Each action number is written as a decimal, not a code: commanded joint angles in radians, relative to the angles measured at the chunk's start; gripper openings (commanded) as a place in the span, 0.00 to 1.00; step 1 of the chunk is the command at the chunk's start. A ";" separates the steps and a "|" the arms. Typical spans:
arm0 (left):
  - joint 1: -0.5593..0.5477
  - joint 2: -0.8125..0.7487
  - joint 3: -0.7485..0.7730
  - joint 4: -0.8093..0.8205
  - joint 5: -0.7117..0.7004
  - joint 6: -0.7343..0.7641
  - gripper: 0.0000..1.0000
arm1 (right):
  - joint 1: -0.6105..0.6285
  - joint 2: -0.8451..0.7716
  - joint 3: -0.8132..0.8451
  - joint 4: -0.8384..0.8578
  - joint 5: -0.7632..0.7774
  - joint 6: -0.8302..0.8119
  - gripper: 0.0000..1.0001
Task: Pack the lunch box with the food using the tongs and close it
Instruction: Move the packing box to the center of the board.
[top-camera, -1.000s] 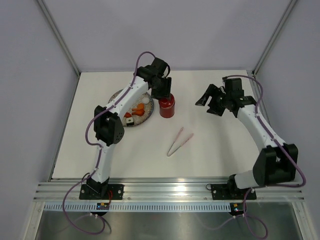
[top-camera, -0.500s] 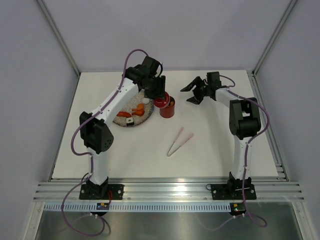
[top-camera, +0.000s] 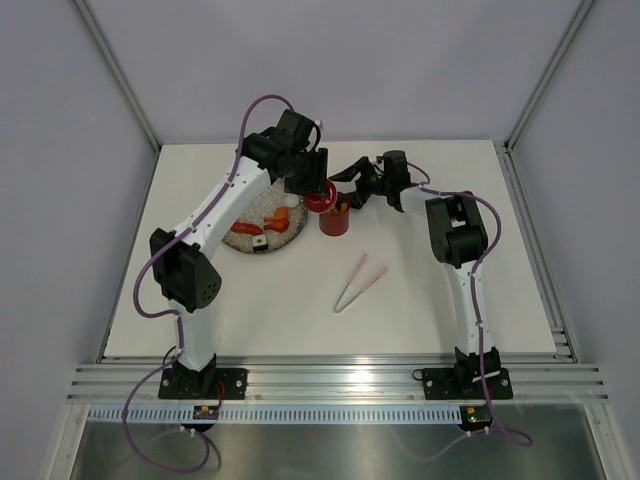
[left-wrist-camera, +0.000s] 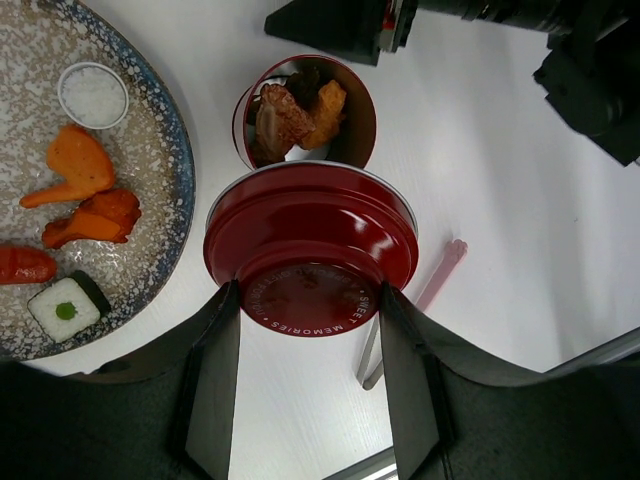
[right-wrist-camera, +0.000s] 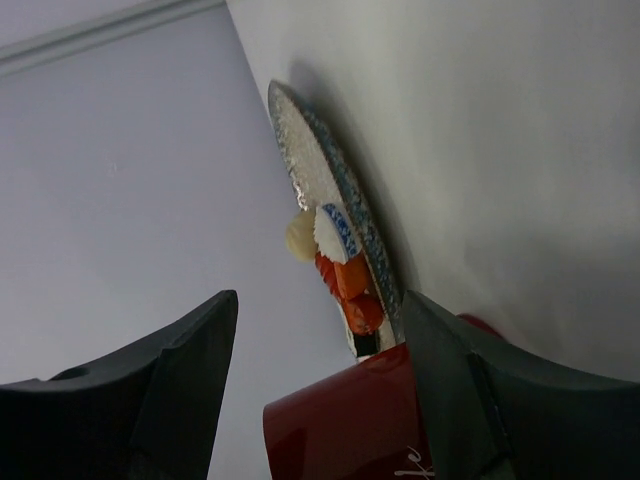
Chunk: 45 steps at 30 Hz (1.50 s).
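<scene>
The lunch box (left-wrist-camera: 305, 150) is a red canister standing open beside the plate, with brown and orange food (left-wrist-camera: 298, 108) inside. My left gripper (left-wrist-camera: 308, 290) is shut on its round red lid (left-wrist-camera: 310, 250), held just above and to the plate side of the canister (top-camera: 334, 222). My right gripper (right-wrist-camera: 320, 300) stands open with its jaws at the back right side of the canister (right-wrist-camera: 340, 425), not yet around it; one finger is close against the red wall, the other is well apart. More food (left-wrist-camera: 85, 165) lies on the plate. The pink tongs (top-camera: 360, 283) lie on the table nearer the arms' bases.
The speckled grey plate (top-camera: 240, 238) sits left of the canister and carries orange pieces, a red piece (left-wrist-camera: 25, 265), a white and green block (left-wrist-camera: 65, 310) and a small white dish (left-wrist-camera: 92, 95). The right gripper's black body (left-wrist-camera: 340, 25) is to the right of the canister and slightly behind it.
My right arm has swung left across the table until its jaws reach the canister, and they have narrowed a little. The left gripper with the lid has shifted slightly left.
</scene>
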 joint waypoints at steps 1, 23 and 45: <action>0.009 -0.044 -0.001 0.018 -0.005 0.020 0.00 | 0.037 -0.041 -0.049 0.181 -0.077 0.094 0.75; 0.007 0.012 0.034 -0.082 -0.035 0.073 0.00 | 0.045 -0.355 -0.356 0.042 -0.047 -0.073 0.76; -0.056 0.213 0.258 -0.242 -0.045 0.106 0.00 | -0.143 -0.858 -0.488 -0.630 0.613 -0.489 0.79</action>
